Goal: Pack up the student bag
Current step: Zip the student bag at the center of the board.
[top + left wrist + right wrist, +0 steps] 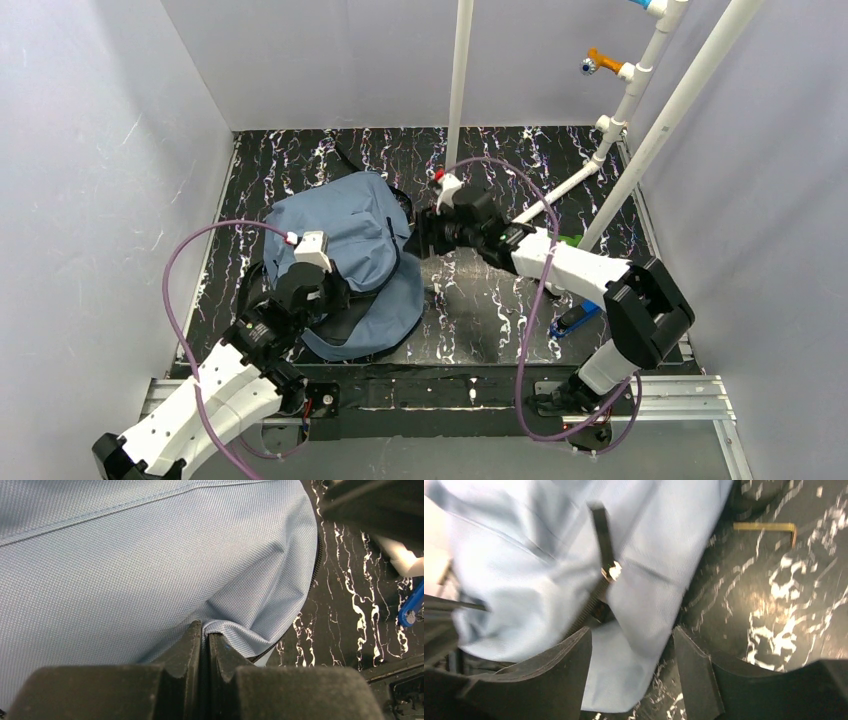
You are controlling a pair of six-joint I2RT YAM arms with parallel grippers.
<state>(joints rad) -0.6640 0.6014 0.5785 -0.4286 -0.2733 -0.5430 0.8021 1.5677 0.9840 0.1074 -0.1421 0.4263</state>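
Note:
The student bag, slate-blue fabric with black zipper trim, lies crumpled on the dark marbled table left of centre. My left gripper sits at its near-left side, and the left wrist view shows this gripper shut on a pinched fold of the bag's fabric. My right gripper is at the bag's right edge. Its jaws stand open over the bag's edge, below a black zipper pull, gripping nothing.
White PVC pipes rise at the back right. A blue tool lies by the right arm's base, also seen as a blue tool. A green object peeks from behind the right arm. A brass hex key lies on the table.

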